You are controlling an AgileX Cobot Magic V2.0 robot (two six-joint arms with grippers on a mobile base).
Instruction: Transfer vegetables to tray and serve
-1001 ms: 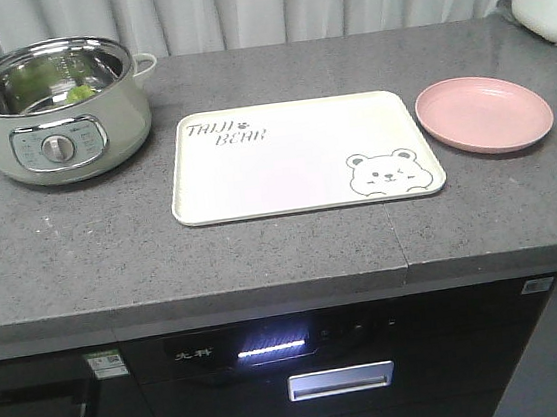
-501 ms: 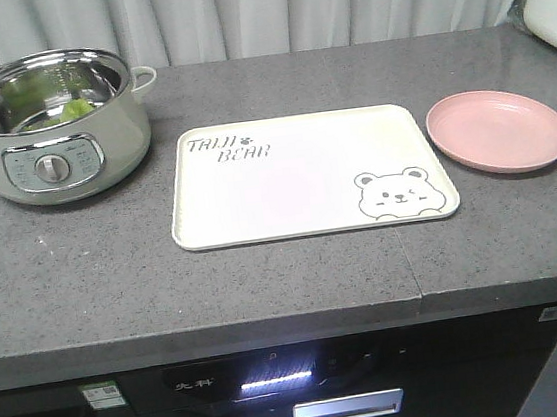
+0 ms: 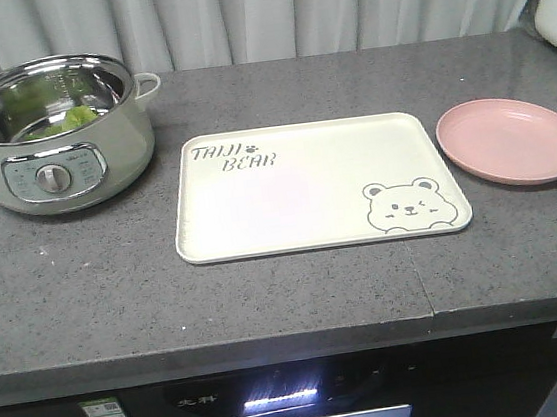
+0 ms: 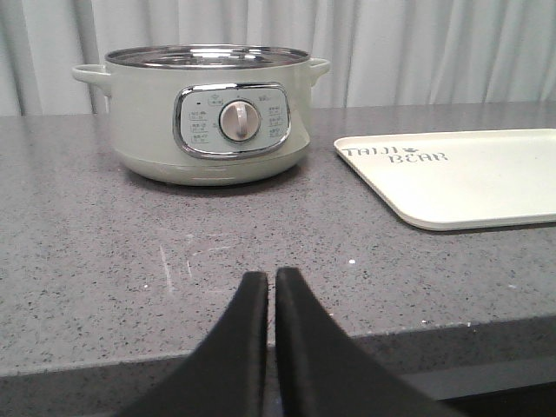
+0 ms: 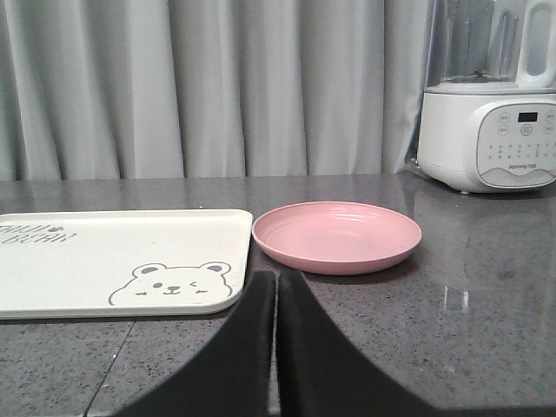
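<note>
Left wrist-mounted view is showing the left gripper (image 4: 270,280) with its two dark fingers pressed together, gripping nothing, hanging just off the near edge of the grey counter (image 4: 130,261). The right gripper (image 5: 275,280) is sitting the same way: closed on itself, empty, low before the counter's front edge.

Going outward, the electric pot (image 3: 60,143) is standing at the counter's far left, straight ahead of the left gripper. The lettuce leaf (image 3: 75,118) is lying inside its steel bowl. The tray (image 3: 307,190) is lying bare in the middle, apart from the pot, and the pink plate (image 3: 510,139) is sitting near the tray's right edge, also bare.

Judging from this, the task is only starting: the leaf is not yet lifted, nothing is on the tray, and serving is yet to come.

The pot's tall rim is likely forcing a reach from above. Open counter is lying between pot and tray. A white appliance (image 5: 486,130) is crowding the far right corner, and a curtain (image 5: 217,87) is closing off the back.
</note>
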